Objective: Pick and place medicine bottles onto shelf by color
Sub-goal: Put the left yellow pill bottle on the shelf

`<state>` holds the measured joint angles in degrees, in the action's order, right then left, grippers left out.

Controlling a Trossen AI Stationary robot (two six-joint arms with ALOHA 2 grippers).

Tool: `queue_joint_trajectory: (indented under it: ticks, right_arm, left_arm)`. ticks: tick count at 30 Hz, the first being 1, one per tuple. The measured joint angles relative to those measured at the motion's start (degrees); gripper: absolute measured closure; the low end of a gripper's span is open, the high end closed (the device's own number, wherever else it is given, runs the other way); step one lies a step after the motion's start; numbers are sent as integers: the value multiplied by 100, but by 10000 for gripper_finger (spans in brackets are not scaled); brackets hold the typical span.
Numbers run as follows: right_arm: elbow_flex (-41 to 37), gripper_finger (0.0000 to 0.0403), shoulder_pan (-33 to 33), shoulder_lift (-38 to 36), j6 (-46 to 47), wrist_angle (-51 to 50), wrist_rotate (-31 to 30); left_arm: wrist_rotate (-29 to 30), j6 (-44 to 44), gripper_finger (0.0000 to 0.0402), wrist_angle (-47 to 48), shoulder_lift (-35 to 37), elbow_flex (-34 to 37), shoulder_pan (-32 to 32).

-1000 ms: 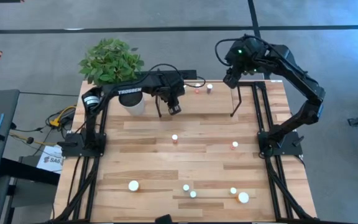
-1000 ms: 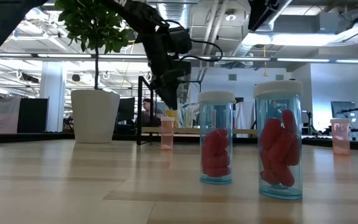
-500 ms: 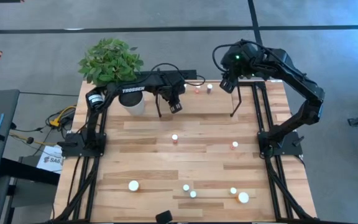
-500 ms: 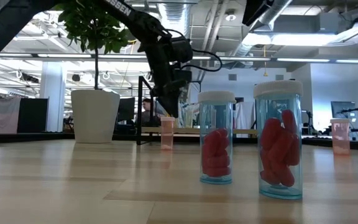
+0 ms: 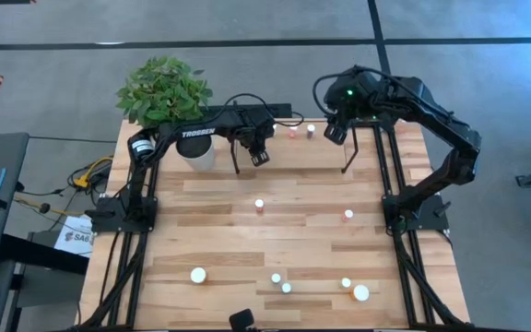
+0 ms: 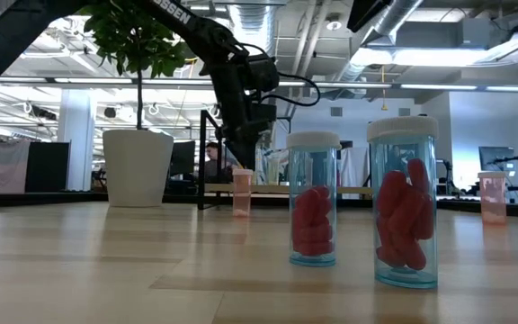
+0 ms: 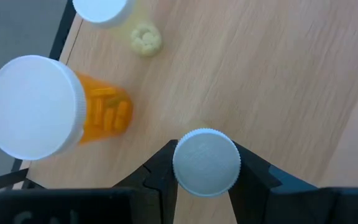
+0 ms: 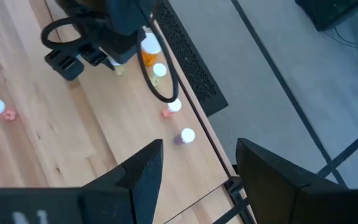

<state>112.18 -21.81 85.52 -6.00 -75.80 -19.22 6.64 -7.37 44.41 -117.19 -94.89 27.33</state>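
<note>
Since the earlier high view, the right arm has swung its tool [image 5: 336,129] inward from the black uprights toward the far middle of the table, while the left arm has crept slightly forward along the far edge.

The large plank table [image 5: 275,240] carries the light wooden shelf board [image 5: 312,157] framed by thin black uprights at its far end, beside a leafy green plant in a white pot [image 5: 196,152]. Most of the table is bare between the far row and the near scatter of bottles, so both arms have open room in the middle; the uprights and the pot crowd the far edge, and any lift there probably has to go straight up.

The left tool [image 7: 206,171] is closed on a small white-capped bottle [image 7: 206,163], one finger on each side of the cap, likely so the bottle hangs upright for setting down. It hovers just beside an orange medicine bottle with a wide white cap [image 7: 55,112], which fits sorting by colour. The right tool [image 8: 194,168] hangs over the shelf's far end, fingers apart and holding nothing.

Two tall clear bottles of red pills [image 6: 403,202] stand near the front edge, untouched.
</note>
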Motion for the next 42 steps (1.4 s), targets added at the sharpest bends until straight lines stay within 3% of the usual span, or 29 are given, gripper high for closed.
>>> queue_joint_trajectory:
  ticks: [7, 24, 42]
  right_arm:
    - [0, 178, 125, 0, -1, 4, -2]
    - [0, 178, 117, 0, -2, 34, -6]
    - [0, 178, 117, 0, -2, 170, -7]
  left_arm:
    - [50, 123, 298, 24, -2, 0, 79]
    - [-25, 471, 225, -47, -24, 3, 166]
    - [1, 835, 211, 843, -11, -894, 44]
